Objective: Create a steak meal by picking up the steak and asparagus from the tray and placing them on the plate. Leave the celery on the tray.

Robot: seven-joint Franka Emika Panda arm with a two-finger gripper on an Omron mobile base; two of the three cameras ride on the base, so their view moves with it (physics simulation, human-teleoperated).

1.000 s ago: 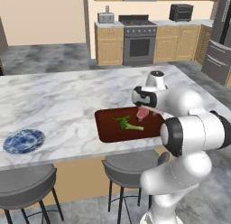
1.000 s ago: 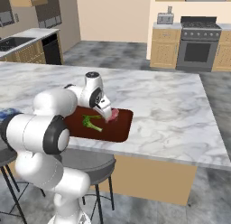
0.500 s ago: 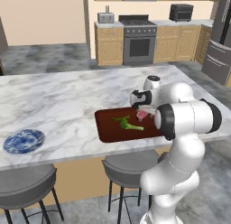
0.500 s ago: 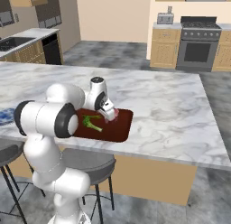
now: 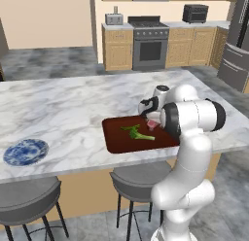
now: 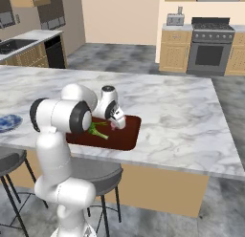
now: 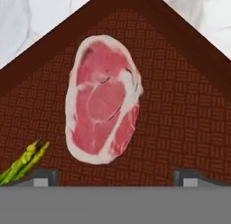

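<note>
The steak [image 7: 103, 99], pink with a pale fatty edge, lies flat on the dark red-brown tray [image 7: 180, 105] near one corner. My gripper [image 7: 116, 178] hangs open just above it, fingertips [image 7: 43, 177] wide apart on either side of its near end, holding nothing. In the left base view the hand [image 5: 150, 109] sits over the steak [image 5: 152, 124] at the tray's [image 5: 116, 138] right part. The dark asparagus [image 5: 131, 129] and the paler celery [image 5: 144, 136] lie crossed mid-tray. The blue-and-white plate [image 5: 25, 151] stands far left on the counter.
Green stalk tips [image 7: 22, 164] reach into the hand view's lower left; which vegetable they belong to I cannot tell. The tray sits near the marble island's front edge [image 5: 73, 169]. Two stools [image 5: 133, 179] stand below. Bare marble lies between tray and plate.
The arm's elbow has swung in over the tray and the hand has sunk lower toward the steak. The food on the tray has not moved.
</note>
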